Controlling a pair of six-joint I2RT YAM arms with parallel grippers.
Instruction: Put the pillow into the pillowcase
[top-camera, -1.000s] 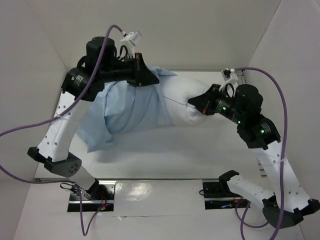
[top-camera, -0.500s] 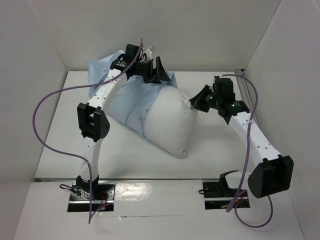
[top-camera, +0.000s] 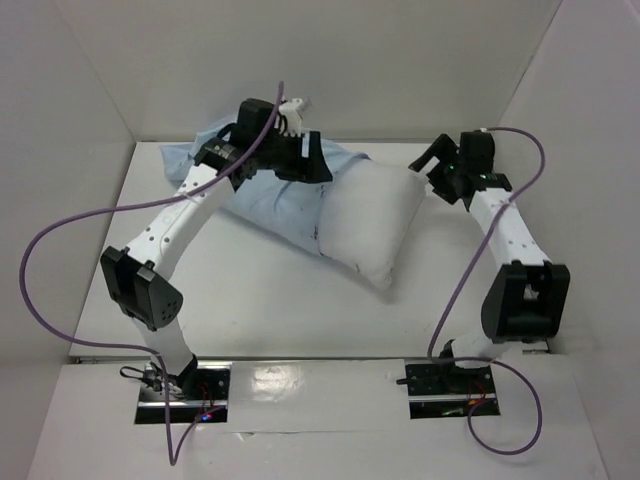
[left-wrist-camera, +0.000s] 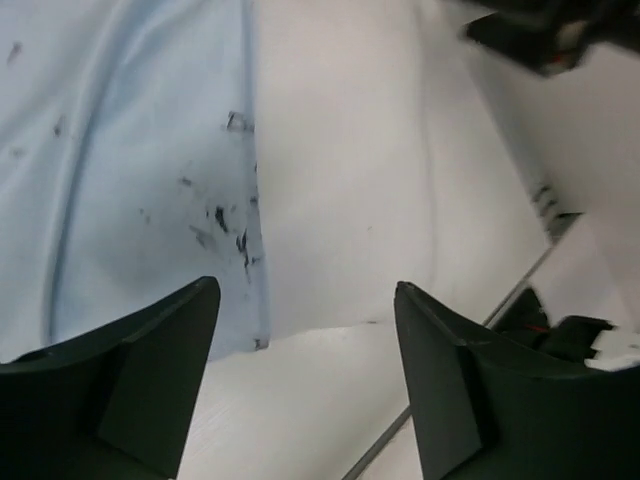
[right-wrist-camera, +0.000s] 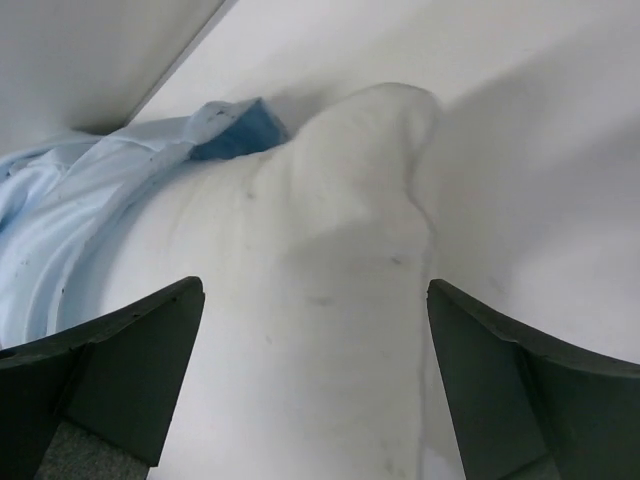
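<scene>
On the table (top-camera: 260, 300) — plump white pillow (top-camera: 372, 222) partly inside wrinkly, blue pillowcase (top-camera: 285, 205).

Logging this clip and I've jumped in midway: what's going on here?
Two robot arms are working a pillow into a pillowcase on the table. The pillow looks partly in: the blue pillowcase covers its left part and the white right end sticks out. The left gripper hovers open over the pillowcase's edge. The right gripper is open at the pillow's far right corner. Neither holds anything.
</scene>
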